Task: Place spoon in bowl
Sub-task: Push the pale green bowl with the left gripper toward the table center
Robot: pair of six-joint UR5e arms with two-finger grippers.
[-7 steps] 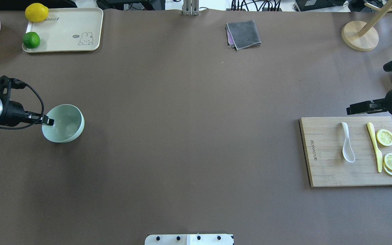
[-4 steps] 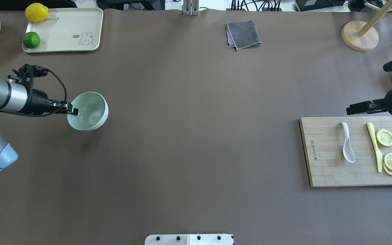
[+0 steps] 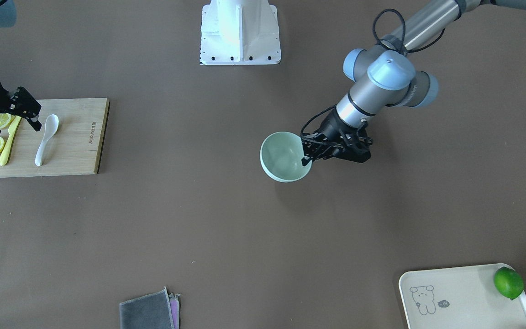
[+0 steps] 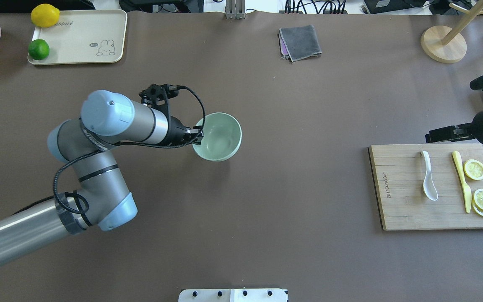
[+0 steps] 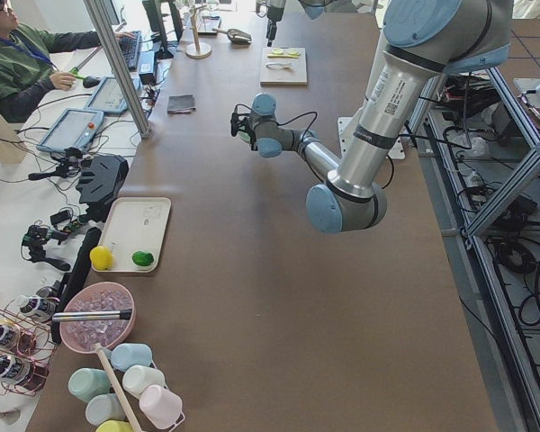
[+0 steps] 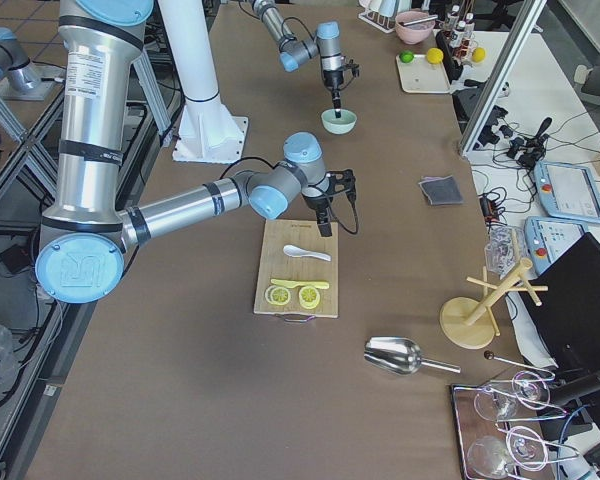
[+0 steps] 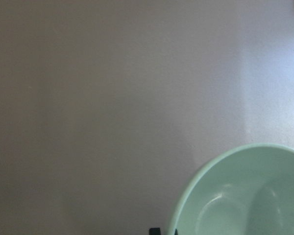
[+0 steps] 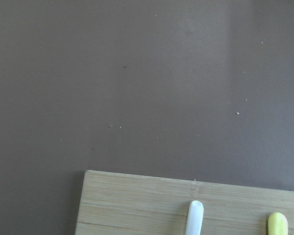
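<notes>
The pale mint-green bowl (image 4: 220, 136) is near the table's middle, held by its left rim in my left gripper (image 4: 197, 136), which is shut on it. It also shows in the front view (image 3: 283, 157) and the left wrist view (image 7: 245, 196). The white spoon (image 4: 428, 178) lies on the wooden cutting board (image 4: 401, 209) at the right, handle pointing away from the robot. My right gripper (image 3: 5, 119) hovers open and empty over the board's edge, just beyond the spoon's handle tip (image 8: 195, 215).
A yellow knife (image 4: 461, 180) and lemon slices (image 4: 475, 169) lie on the board to the right of the spoon. A grey cloth (image 4: 300, 42), a wooden stand (image 4: 442, 44) and a tray (image 4: 82, 42) with a lemon and a lime sit along the far edge.
My left arm has carried the bowl from the table's left side to the right, towards the middle. The right gripper has barely moved.
</notes>
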